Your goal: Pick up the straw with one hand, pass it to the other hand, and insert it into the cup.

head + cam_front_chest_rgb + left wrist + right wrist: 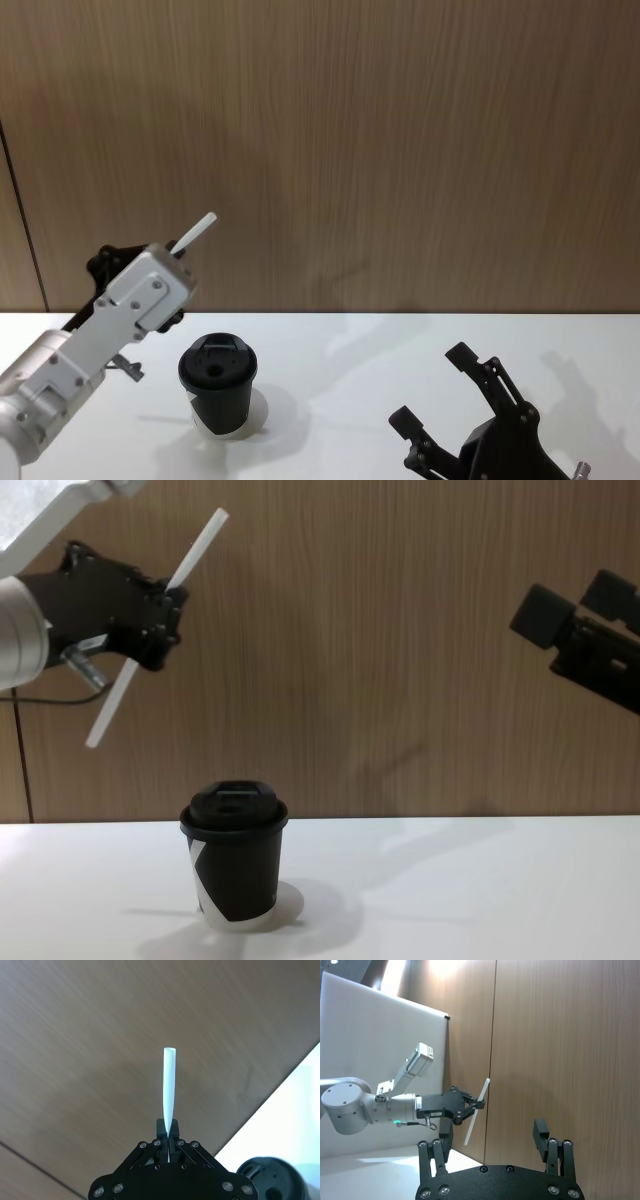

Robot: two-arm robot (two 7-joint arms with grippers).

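Chest view: the left gripper (pixel 160 608) hangs high above the left side of the bench (pixel 450 890), its fingers clamped on the middle of the straw (pixel 195 555). The straw is tilted, upper end toward the wood wall (pixel 400 660). Below it the cup (pixel 235 865) stands upright on the left half of the bench, lid on. The right gripper (pixel 578 600) is raised near the right edge.

Head view: the right gripper's fingers are spread apart over the bench's right front, gripping nothing and well apart from the cup.

Left wrist view: both fingertips pinch the straw together.

Right wrist view: the right gripper's wide-open fingers face the held straw.
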